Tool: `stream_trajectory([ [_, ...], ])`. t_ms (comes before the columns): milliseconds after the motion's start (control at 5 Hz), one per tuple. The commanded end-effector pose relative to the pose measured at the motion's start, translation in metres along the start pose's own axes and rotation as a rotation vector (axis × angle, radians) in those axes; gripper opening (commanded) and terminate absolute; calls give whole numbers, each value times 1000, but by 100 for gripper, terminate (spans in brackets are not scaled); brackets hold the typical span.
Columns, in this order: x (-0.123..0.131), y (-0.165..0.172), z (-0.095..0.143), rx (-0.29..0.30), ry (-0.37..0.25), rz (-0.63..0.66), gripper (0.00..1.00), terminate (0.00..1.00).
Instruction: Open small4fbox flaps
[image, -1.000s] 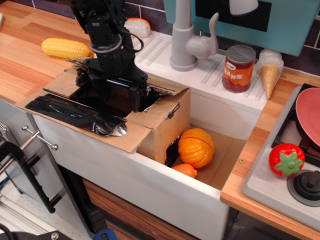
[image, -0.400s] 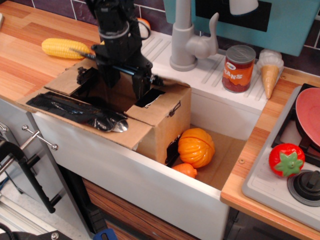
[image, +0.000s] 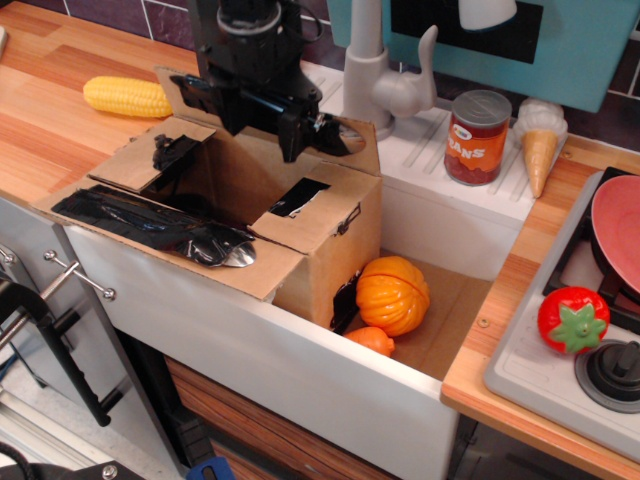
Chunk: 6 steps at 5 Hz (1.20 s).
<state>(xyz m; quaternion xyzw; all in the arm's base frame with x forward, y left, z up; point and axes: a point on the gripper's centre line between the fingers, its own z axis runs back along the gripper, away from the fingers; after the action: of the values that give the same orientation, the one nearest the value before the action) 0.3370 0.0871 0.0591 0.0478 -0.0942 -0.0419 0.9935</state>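
Observation:
The small4fbox (image: 335, 250), a brown cardboard box, stands in the left of the white sink (image: 300, 375). Its long front flap (image: 165, 232), with shiny black tape, lies folded out over the sink's front rim. The short left flap (image: 150, 152) lies inward. The short right flap (image: 312, 215) slopes slightly inward. The long back flap (image: 352, 148) stands nearly upright. My black gripper (image: 265, 125) hangs over the box's back edge, right in front of that flap, with its fingers (image: 296, 138) apart and nothing between them.
An orange toy pumpkin (image: 392, 295) and a smaller orange piece (image: 372, 340) lie in the sink right of the box. A corn cob (image: 128, 97) lies on the counter at the left. The grey faucet (image: 365, 75), a bean can (image: 477, 137) and an ice-cream cone (image: 540, 150) stand behind.
My gripper has risen out of the box's inside and moved back. The back flap, low before, now stands nearly upright behind it.

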Motion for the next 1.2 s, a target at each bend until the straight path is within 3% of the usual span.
stream_trajectory([
  [0,41,11,10,42,-75,-66,100,0],
  [600,62,16,-18,-40,-101,-68,100,0],
  [1000,51,7,-30,-59,-120,-63,100,0],
])
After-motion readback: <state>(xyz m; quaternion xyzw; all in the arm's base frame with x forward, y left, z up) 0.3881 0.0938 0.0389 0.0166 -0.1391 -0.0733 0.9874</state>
